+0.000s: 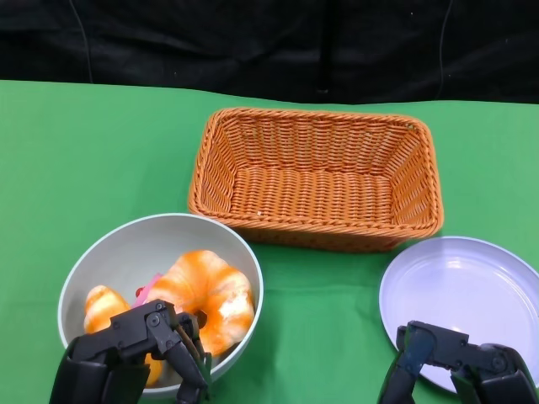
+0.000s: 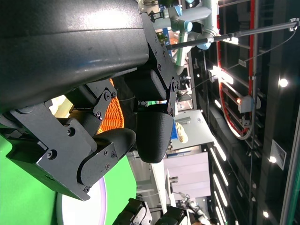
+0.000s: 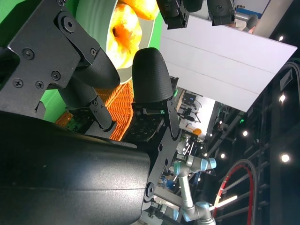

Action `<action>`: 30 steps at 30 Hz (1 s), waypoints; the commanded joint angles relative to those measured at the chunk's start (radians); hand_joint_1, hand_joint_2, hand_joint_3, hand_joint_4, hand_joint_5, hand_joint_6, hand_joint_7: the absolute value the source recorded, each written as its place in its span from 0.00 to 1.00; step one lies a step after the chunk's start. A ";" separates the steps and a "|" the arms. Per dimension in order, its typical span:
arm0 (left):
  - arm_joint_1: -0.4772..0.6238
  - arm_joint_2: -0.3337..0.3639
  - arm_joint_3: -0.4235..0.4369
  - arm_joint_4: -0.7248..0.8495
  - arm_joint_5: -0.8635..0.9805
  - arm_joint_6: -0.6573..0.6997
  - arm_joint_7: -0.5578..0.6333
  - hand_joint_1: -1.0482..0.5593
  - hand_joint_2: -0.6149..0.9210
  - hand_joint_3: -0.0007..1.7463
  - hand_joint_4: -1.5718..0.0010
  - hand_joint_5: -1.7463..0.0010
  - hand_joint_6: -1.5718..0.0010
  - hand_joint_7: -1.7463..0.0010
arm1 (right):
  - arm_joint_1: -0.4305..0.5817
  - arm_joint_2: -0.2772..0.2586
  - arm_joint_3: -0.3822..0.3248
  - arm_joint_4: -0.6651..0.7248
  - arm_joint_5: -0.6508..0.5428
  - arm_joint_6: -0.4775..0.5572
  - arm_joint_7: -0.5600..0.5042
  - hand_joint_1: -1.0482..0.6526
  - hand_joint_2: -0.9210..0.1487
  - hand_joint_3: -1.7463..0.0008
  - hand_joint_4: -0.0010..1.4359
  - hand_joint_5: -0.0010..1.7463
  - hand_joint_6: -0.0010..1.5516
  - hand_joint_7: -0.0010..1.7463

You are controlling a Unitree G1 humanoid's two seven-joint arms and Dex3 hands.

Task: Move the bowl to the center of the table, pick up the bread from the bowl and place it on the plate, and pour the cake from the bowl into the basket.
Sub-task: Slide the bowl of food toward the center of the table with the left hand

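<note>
Nearest me, at the front edge of the green table (image 1: 84, 160), I see my left hand (image 1: 139, 353) over the near rim of the grey bowl (image 1: 109, 252), fingers apart and gripping nothing that I can make out. In the bowl lie the big orange bread (image 1: 210, 290) and, left of it, a smaller orange cake (image 1: 101, 307), with a bit of pink showing between them. To the right of the bowl, my right hand (image 1: 455, 362) hangs over the near edge of the pale plate (image 1: 472, 295), fingers spread and holding nothing. Beyond the bowl, just behind its far rim, sits the orange wicker basket (image 1: 316, 181).
</note>
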 commanded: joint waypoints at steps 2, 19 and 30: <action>0.003 0.014 0.007 0.008 -0.017 -0.016 -0.012 0.61 0.69 0.72 0.41 0.06 0.43 0.21 | 0.008 -0.007 -0.003 -0.007 0.011 0.003 0.000 0.61 0.73 0.00 0.64 0.99 0.57 0.82; 0.004 0.013 0.017 -0.005 -0.010 -0.016 -0.006 0.61 0.69 0.74 0.42 0.07 0.44 0.21 | 0.009 -0.005 -0.001 -0.011 0.009 0.003 -0.001 0.59 0.73 0.00 0.64 0.98 0.56 0.82; -0.057 0.082 0.095 -0.003 -0.011 -0.033 -0.032 0.48 0.85 0.34 0.55 0.44 0.51 0.65 | 0.008 -0.003 -0.001 -0.008 0.003 0.001 -0.005 0.58 0.72 0.00 0.63 0.99 0.56 0.82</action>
